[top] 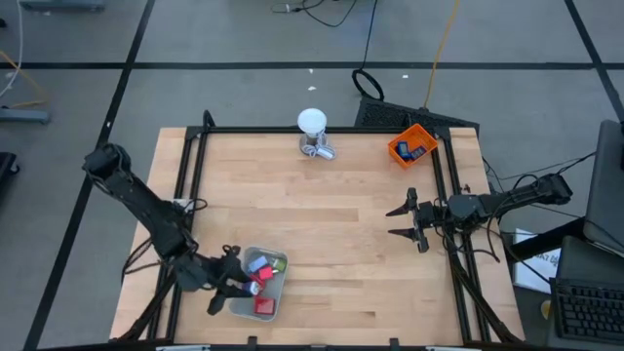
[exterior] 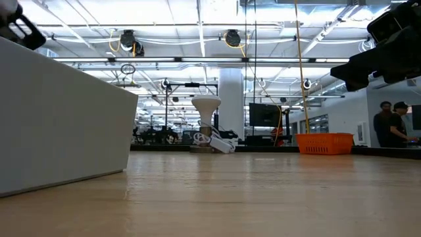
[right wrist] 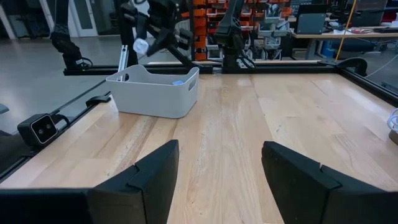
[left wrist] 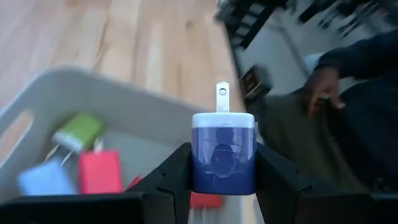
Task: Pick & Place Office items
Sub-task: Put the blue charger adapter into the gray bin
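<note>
Pale grey tray (top: 280, 263) near the table's front edge, holding red (left wrist: 99, 171), light-blue (left wrist: 45, 179) and green-and-white (left wrist: 78, 130) office items; just above its left rim, left gripper (left wrist: 222, 168) clamped on a blue-faced charger block (left wrist: 222, 152), prongs up. Beyond the tray, white ball-topped object (top: 312, 124). Far right of the tray, right gripper (top: 405, 222) hovering, fingers spread, holding nothing; orange bin (top: 410, 146) behind it, at the back right corner

The pale grey plastic tray (top: 276, 261) sits at the wooden desk's (top: 322, 234) near left edge, with small plug-shaped office items (top: 261, 283) inside. The orange mesh bin (top: 411, 146) stands at the far right corner; the white ball-topped object (top: 312, 132) stands at the far edge, left of that bin.
</note>
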You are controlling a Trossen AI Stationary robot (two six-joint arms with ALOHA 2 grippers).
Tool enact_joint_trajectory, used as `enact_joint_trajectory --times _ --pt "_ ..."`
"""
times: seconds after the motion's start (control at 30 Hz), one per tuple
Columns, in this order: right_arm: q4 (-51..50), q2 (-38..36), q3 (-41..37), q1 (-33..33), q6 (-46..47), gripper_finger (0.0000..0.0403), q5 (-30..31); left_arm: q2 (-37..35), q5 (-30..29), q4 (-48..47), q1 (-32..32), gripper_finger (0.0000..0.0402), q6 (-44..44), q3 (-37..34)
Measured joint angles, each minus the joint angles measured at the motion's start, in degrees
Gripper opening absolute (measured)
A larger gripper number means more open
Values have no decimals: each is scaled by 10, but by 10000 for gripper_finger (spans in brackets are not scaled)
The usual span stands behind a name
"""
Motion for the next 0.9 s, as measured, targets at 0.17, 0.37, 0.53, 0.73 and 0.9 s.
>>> enact_joint_trajectory --times 0.17,0.37,0.53,0.73,0.9 --pt "0 0 0 0 0 220 0 31 17 -105 0 135 -63 35" --pt "0 0 0 0 0 220 0 90 56 -147 3 137 -81 75" --pt "0 0 0 0 0 220 0 127 78 -147 3 138 -86 87" --pt "0 0 0 0 0 220 0 154 82 -149 3 139 -132 87" --pt "0 0 0 0 0 220 0 155 83 -146 6 140 -140 87"
